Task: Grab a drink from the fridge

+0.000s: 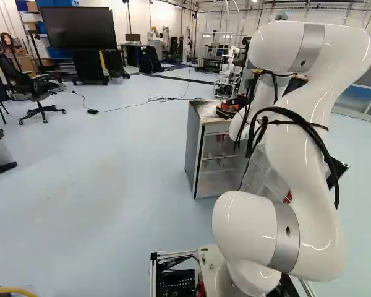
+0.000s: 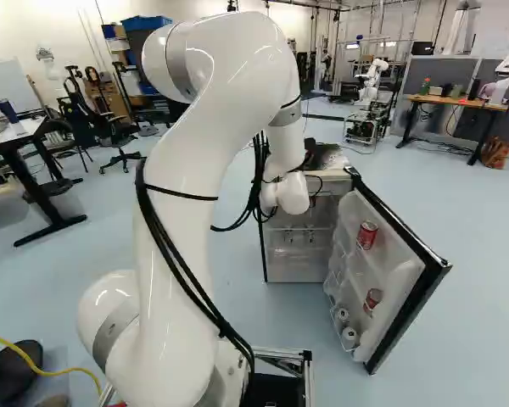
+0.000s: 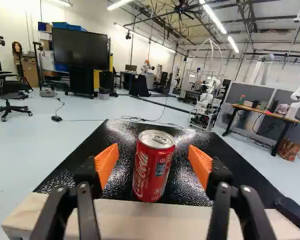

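At the top of the fridge [image 1: 196,148], my gripper [image 1: 230,109] shows small and partly hidden by the arm in the left base view. In the wrist view the gripper [image 3: 154,154] is open, one orange pad on each side of a red drink can [image 3: 154,167], with a gap on both sides. The can stands upright on the black fridge top [image 3: 190,172], just behind a pale wooden strip [image 3: 155,215]. The fridge door [image 2: 399,254] stands open; its shelves hold a red can [image 2: 367,235], another red can [image 2: 372,300] and white-topped cans [image 2: 349,333].
Beyond the fridge, another robot [image 2: 371,80] stands on a wheeled base. A wooden desk [image 2: 458,101] with items is at the right of the right base view. An office chair [image 1: 40,93] stands far left, and a cable [image 1: 139,105] crosses the floor. A shoe [image 2: 19,366] shows near the base.
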Robot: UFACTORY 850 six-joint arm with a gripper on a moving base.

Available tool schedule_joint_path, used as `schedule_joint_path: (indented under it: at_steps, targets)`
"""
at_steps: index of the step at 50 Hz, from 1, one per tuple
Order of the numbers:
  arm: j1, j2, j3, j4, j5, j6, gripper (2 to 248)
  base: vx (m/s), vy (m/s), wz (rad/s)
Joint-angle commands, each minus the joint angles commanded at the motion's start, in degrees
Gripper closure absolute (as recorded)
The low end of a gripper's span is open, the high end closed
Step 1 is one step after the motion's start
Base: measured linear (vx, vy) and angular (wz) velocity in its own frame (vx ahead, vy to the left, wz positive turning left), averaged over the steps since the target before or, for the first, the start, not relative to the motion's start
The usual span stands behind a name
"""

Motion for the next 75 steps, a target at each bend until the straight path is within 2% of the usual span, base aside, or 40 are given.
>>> schedule_joint_path:
  at_steps: [4,5,9,10,40,75]
  targets:
    - [0.0,0.2,0.3,0.0,0.0,0.0,50,0.000,0.000,0.000]
    - [-0.1,0.3,0.4,0.0,0.0,0.0,14,0.000,0.000,0.000]
    - [-0.3,0.8,1.1,0.0,0.0,0.0,14,0.000,0.000,0.000]
    - [-0.4,1.0,1.3,0.0,0.0,0.0,3,0.000,0.000,0.000]
    - [-4.9,9.1,8.1,0.9,-1.3,0.0,3,0.000,0.000,0.000]
    - [-11.4,15.3,10.6,3.3,-15.9,0.0,3,0.000,0.000,0.000]
